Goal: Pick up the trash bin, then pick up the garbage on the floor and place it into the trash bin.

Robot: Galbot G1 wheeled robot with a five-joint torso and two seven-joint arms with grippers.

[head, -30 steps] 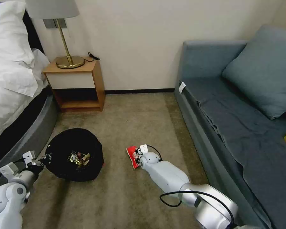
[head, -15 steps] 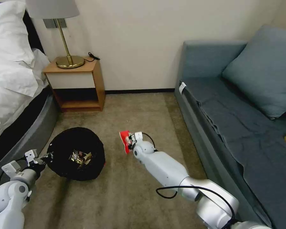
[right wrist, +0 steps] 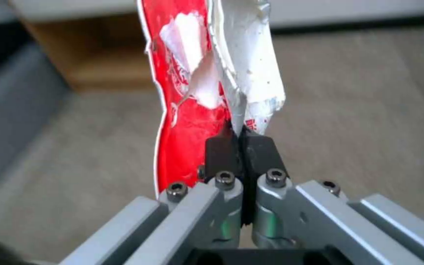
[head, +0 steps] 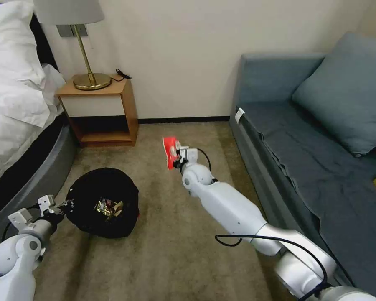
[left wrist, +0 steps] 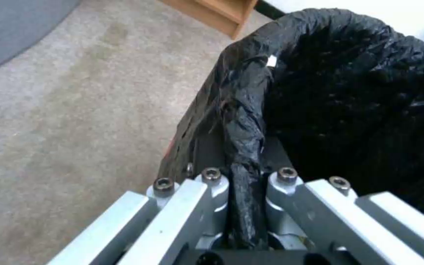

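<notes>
The left gripper [head: 67,205], low at about eight o'clock in the head view, stays clamped on the rim of the small round trash bin lined with crinkled black plastic [head: 102,202]; in the left wrist view its fingers [left wrist: 212,184] pinch a gathered fold of the liner. The bin has kept its place at seven o'clock on the short-pile beige carpet [head: 167,251], with glinting gold-brown and tan litter [head: 107,207] lying in its bottom.

What has changed is further right: a second ago the right gripper [head: 176,154] was down on the carpet at the torn red-and-white foil packet [head: 169,151]; now it has risen with the packet to the middle of the view, at about two o'clock from the bin and well apart from it. Its dark pads [right wrist: 222,151] are closed tight on the packet's lower edge, and the packet stands up limp and creased, its white inner layer peeling open.

I judge the pickup done, with only the carry over the bin's mouth and the release left. Thin foil like this may flutter or cling on letting go.
</notes>
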